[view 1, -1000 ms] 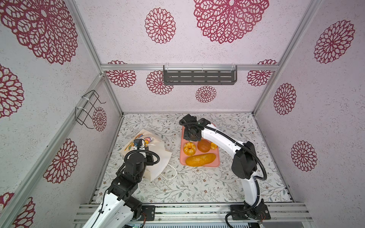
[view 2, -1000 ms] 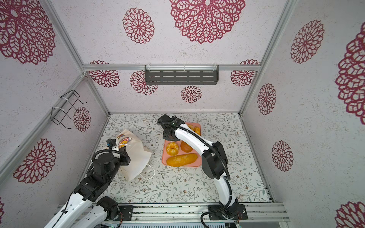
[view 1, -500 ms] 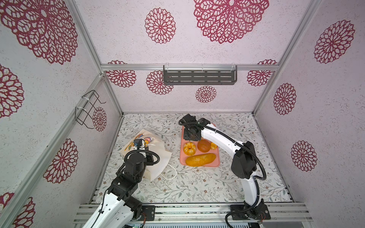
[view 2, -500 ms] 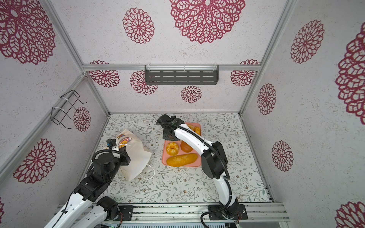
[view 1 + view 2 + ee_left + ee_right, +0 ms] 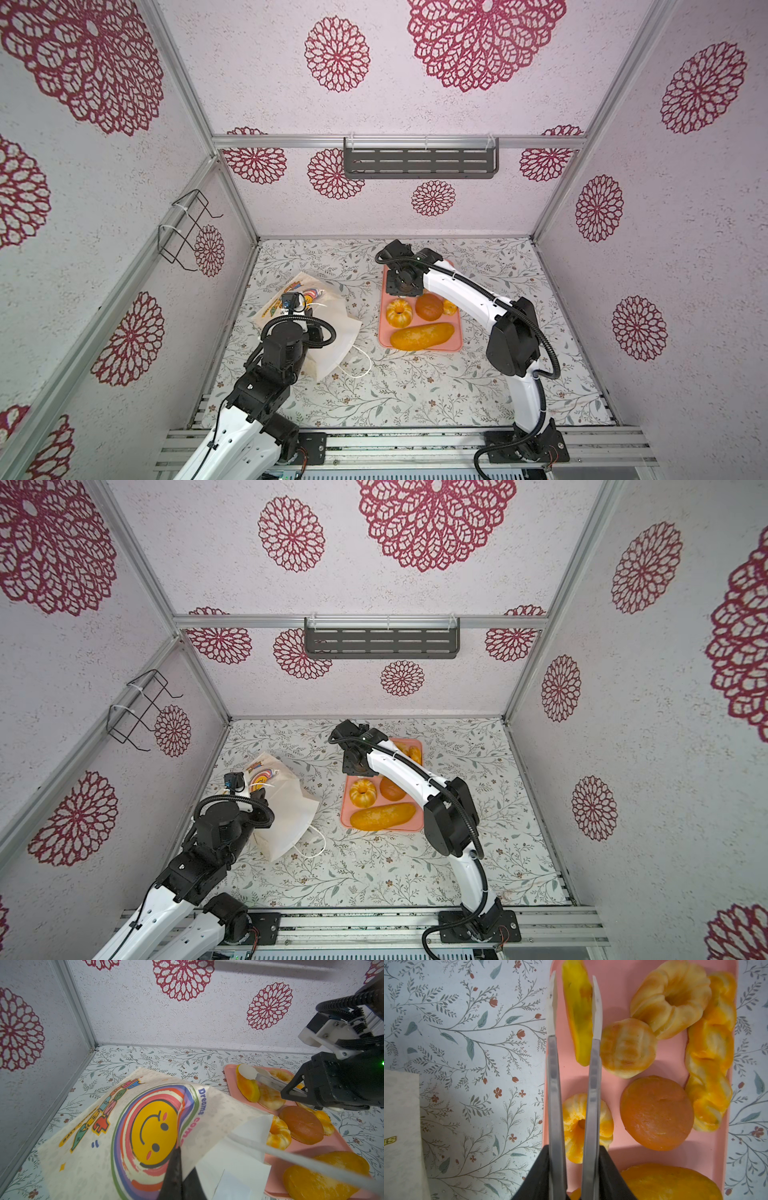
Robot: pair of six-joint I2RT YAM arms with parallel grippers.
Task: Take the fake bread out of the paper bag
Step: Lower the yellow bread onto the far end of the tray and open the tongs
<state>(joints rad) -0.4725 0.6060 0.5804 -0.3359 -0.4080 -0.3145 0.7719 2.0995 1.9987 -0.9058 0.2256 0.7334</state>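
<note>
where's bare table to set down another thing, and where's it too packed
Widest bare table: the near strip, bordered by the paper bag, the pink tray and the front edge. Also free: the gap between bag and tray, and the back strip behind the bag. Crowded: the tray, full of fake bread.

Layout: paper bag [image 5: 332,336], tray [image 5: 456,341].
The paper bag lies left of the tray; loaf [image 5: 422,336] on the tray's near edge, bun [image 5: 430,306] apparently just behind.

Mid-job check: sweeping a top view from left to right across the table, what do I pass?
paper bag → ring-shaped pastry → dark round bun → right arm's black elbow. The long loaf spans below both pastries on the pink tray, so it has no clear slot.
</note>
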